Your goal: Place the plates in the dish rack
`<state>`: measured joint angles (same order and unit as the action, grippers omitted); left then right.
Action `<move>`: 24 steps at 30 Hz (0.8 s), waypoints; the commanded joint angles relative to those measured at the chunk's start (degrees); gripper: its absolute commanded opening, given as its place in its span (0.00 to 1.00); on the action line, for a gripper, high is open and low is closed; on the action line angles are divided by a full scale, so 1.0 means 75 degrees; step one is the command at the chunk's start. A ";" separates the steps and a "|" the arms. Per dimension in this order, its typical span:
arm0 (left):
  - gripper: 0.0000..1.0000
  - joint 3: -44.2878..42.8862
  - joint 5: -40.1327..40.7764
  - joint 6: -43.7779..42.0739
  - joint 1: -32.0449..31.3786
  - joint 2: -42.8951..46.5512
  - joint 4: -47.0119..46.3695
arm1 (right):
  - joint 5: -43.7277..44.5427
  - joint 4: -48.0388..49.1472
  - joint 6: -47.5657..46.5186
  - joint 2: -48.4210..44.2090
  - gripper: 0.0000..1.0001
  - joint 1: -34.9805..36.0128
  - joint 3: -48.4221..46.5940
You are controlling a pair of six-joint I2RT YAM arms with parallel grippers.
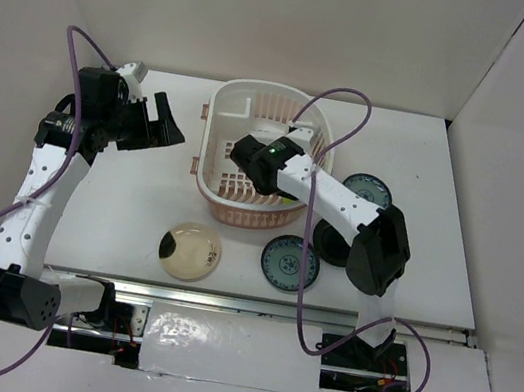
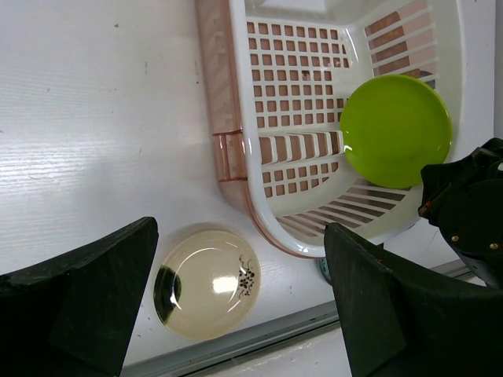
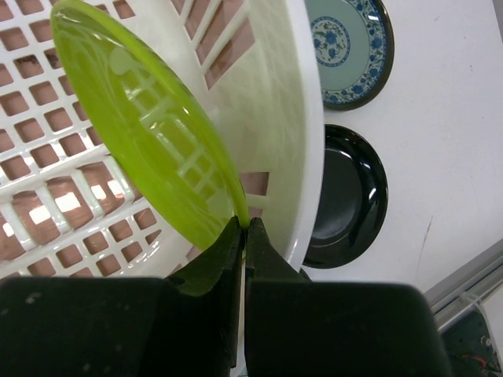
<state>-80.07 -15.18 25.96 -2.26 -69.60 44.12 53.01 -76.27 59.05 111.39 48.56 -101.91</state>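
The dish rack (image 1: 217, 119) stands at the table's back middle. My right gripper (image 3: 245, 225) is inside it (image 3: 299, 118), shut on the rim of the lime-green plate (image 3: 149, 133), which leans tilted against the rack's near wall; in the left wrist view the plate (image 2: 395, 129) rests over the perforated bottom (image 2: 291, 94). My left gripper (image 1: 166, 124) hovers open and empty left of the rack, and its wrist view looks down on the tan plate (image 2: 206, 283). On the table lie the tan plate (image 1: 190, 250), two teal plates (image 1: 289, 262) (image 1: 367, 189) and the black plate (image 3: 346, 196).
White walls enclose the table on the left, back and right. A metal rail (image 1: 253, 306) runs along the front edge. Purple cables (image 1: 345, 99) loop over the rack and both arms. My right arm (image 1: 380, 247) covers most of the black plate.
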 commanded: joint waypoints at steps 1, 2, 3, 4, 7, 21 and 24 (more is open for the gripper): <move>0.99 0.0024 0.0020 -0.0133 0.0056 0.0222 -0.0234 | -0.0072 -0.0858 -0.0232 0.0334 0.00 0.0194 -0.0287; 0.99 0.0012 0.0020 -0.0144 0.0044 0.0233 -0.0222 | -0.0096 -0.0846 -0.0279 0.0347 0.00 0.0217 -0.0310; 0.99 0.0012 0.0043 -0.0156 0.0055 0.0234 -0.0222 | -0.0119 -0.0846 -0.0279 0.0393 0.00 0.0264 -0.0380; 0.99 0.0024 0.0055 -0.0156 0.0056 0.0245 -0.0222 | -0.0143 -0.0846 -0.0291 0.0405 0.00 0.0276 -0.0393; 0.99 0.0024 0.0032 -0.0168 0.0056 0.0245 -0.0234 | -0.0283 -0.0846 -0.0314 0.0417 0.00 0.0311 -0.0451; 0.99 0.0094 -0.0039 -0.0156 0.0056 0.0281 -0.0281 | -0.0483 -0.0846 -0.0408 0.0417 0.37 0.0381 -0.0662; 0.99 0.0106 -0.0062 -0.0156 0.0056 0.0281 -0.0281 | -0.0447 -0.0846 -0.0455 0.0370 0.48 0.0358 -0.0685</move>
<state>-79.37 -15.05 25.61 -2.26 -69.06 43.94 48.93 -75.77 55.77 114.78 50.81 -104.62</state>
